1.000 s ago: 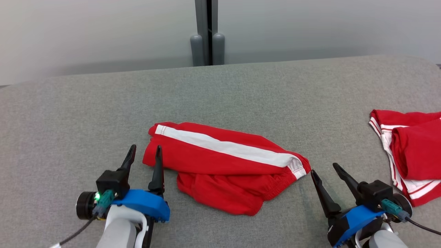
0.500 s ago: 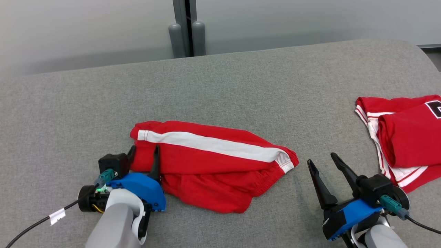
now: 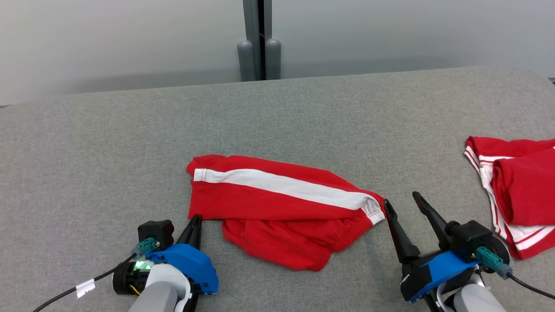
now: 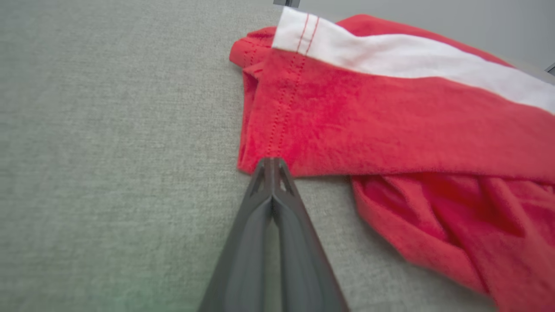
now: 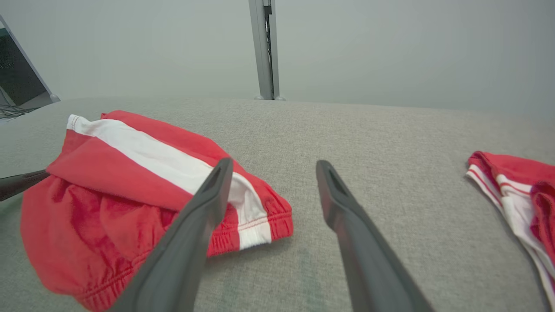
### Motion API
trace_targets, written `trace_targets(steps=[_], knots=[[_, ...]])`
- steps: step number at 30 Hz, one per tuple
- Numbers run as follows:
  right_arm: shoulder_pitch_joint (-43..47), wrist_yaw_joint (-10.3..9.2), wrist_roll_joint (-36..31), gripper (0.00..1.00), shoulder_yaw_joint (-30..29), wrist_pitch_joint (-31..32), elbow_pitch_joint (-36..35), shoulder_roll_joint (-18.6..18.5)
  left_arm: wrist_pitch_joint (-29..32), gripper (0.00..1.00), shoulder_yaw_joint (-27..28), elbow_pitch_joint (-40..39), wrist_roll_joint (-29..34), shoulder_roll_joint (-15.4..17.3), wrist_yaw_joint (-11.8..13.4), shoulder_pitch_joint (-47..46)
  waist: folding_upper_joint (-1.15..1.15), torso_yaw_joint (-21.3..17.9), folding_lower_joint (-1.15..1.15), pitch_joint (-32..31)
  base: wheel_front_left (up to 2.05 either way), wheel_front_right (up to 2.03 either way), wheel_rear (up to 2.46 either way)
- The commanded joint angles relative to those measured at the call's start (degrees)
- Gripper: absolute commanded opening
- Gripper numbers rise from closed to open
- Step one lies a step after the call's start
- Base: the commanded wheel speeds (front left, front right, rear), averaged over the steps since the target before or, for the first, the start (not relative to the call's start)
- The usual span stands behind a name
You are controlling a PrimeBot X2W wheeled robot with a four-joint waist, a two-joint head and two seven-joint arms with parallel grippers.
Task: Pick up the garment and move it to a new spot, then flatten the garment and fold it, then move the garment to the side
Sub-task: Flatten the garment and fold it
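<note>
The garment (image 3: 277, 208) is a pair of red shorts with a white side stripe, lying crumpled in the middle of the grey cloth-covered surface (image 3: 303, 112). My left gripper (image 3: 196, 218) is shut, its tips pinching the hem at the shorts' near left corner (image 4: 277, 143); in the left wrist view the left gripper (image 4: 271, 161) has its fingers pressed together. My right gripper (image 3: 400, 198) stands open at the shorts' right end, its left finger held above the surface near the white waistband end. In the right wrist view the right gripper (image 5: 274, 163) holds nothing, and the shorts (image 5: 130, 173) lie to its left.
A second red and white garment (image 3: 516, 190) lies folded at the right edge, also seen as a red and white garment (image 5: 516, 182) from the right wrist. A grey post (image 3: 259, 39) rises behind the far edge. Bare grey surface extends left and behind the shorts.
My left gripper has gone from open astride the shorts' left corner to shut on its hem. The head camera swung left and back. The right gripper stays open, now hovering near the waistband end.
</note>
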Motion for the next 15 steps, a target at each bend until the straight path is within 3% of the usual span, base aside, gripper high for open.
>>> trace_targets(steps=[1,5,10,11,12,15], knots=[[0.8,-0.02,-0.2,1.0,-0.2,-0.3,0.0,0.0,-0.3,0.0,-0.2,0.0,-0.1,0.0,-0.3,0.2,-0.01,0.1,0.0,-0.1,0.0,0.0,0.0],[1.1,-0.02,0.1,1.0,-0.3,-0.3,0.2,-0.1,-0.5,0.0,-0.2,-1.5,0.5,0.0,1.1,0.2,-0.01,0.5,0.0,-0.6,0.0,0.0,0.0],[1.8,-0.02,-0.5,1.0,-1.7,-0.3,-0.6,0.3,-0.5,0.0,1.6,-8.8,3.8,1.1,5.0,2.4,-0.01,0.4,0.0,-1.7,0.0,0.0,0.0],[2.0,-0.02,-0.8,1.0,-2.4,-0.3,-0.9,0.5,-0.5,0.04,2.0,-11.2,5.0,1.5,6.2,3.1,-0.01,0.4,0.0,-2.2,0.0,0.0,0.0],[2.4,-0.02,-1.0,1.0,-3.1,-0.3,-1.2,0.8,-0.5,1.0,2.5,-13.3,6.0,1.6,7.1,4.1,-0.01,0.4,0.0,-2.5,0.0,0.0,0.0],[3.7,-0.02,-2.1,1.0,-5.5,-0.3,-2.2,2.0,-0.5,1.0,3.5,-19.3,9.4,2.0,9.5,7.9,-0.01,0.6,0.0,-3.9,0.0,0.0,0.0]])
